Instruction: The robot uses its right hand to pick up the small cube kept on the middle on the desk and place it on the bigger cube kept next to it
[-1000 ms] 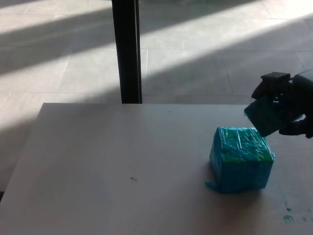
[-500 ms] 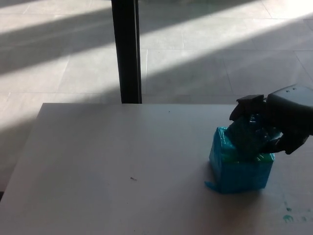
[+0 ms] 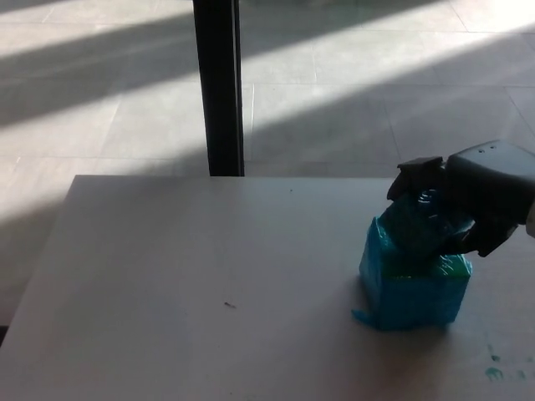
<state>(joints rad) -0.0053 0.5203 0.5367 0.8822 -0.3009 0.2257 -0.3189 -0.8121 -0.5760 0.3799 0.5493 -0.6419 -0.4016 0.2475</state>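
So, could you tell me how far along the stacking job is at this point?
The pickup looks done: the right robot hand holds the small teal plastic-wrapped cube down on top of the bigger blue plastic-wrapped cube. In hand: setting it down. Left: letting go and drawing the hand clear.

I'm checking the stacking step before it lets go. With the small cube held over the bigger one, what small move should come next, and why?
Probably ease the right robot hand straight down a touch, then open it. The small cube sits over the bigger cube, fingers wrapped around it, but whether it rests flat on top cannot be told.
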